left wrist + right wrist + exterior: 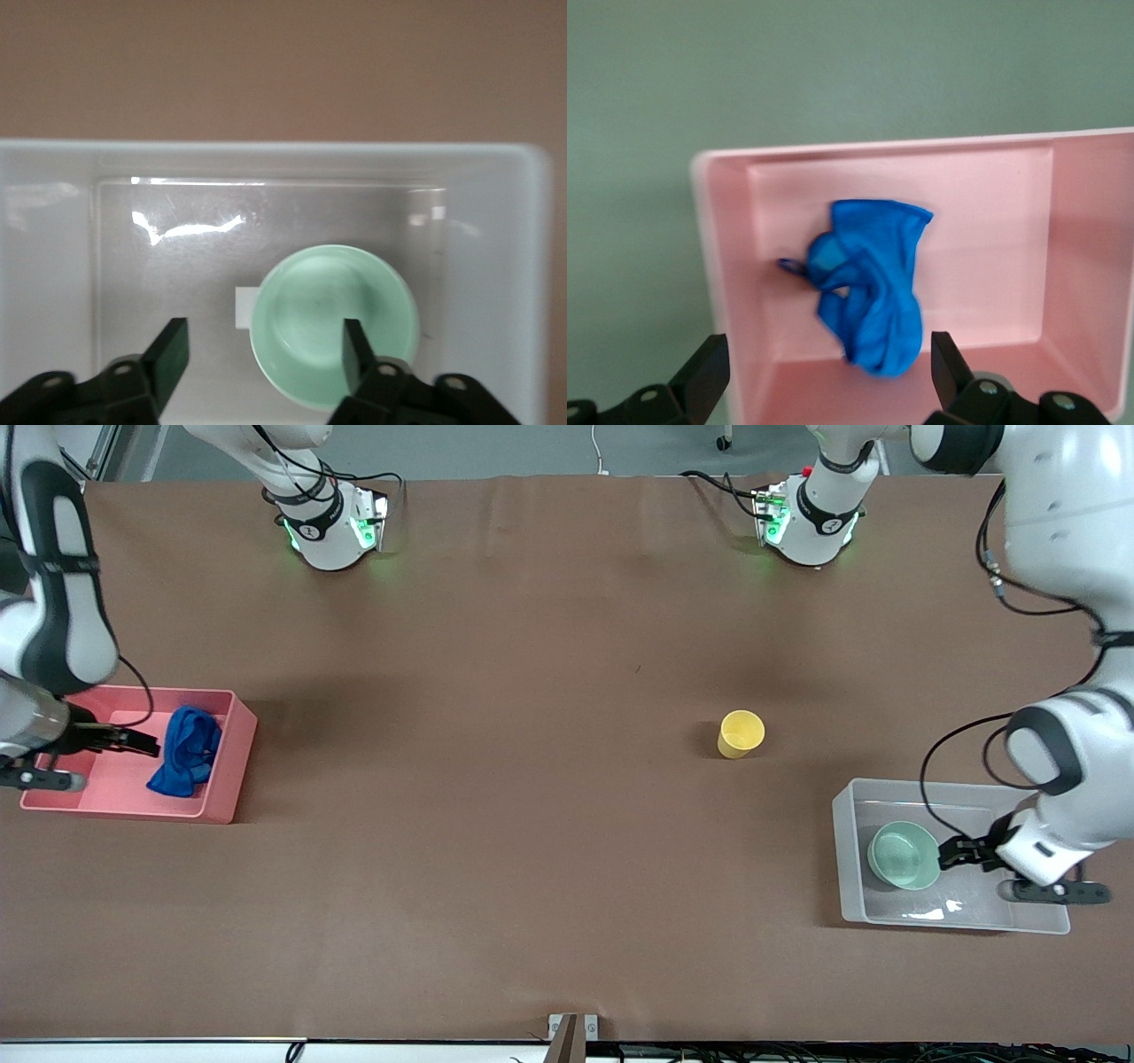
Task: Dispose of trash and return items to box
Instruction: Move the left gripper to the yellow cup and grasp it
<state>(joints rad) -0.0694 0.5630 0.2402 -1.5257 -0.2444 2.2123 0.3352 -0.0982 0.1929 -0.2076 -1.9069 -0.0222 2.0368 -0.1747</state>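
The blue rag (186,751) (873,283) lies bunched inside the pink bin (226,775) (992,177) at the right arm's end of the table. My right gripper (146,744) (827,354) hangs open over that bin, beside the rag, holding nothing. The mint-green bowl (904,855) (335,323) sits upright in the clear box (850,850) (266,155) at the left arm's end, next to its white label (242,307). My left gripper (950,853) (265,338) is open above the box, one finger over the bowl. The yellow cup (741,733) stands on the table, farther from the front camera than the box.
Brown cloth covers the table (496,824). Both arm bases (332,522) (811,518) stand along the edge farthest from the front camera. The pink bin and the clear box sit at the two ends of the table.
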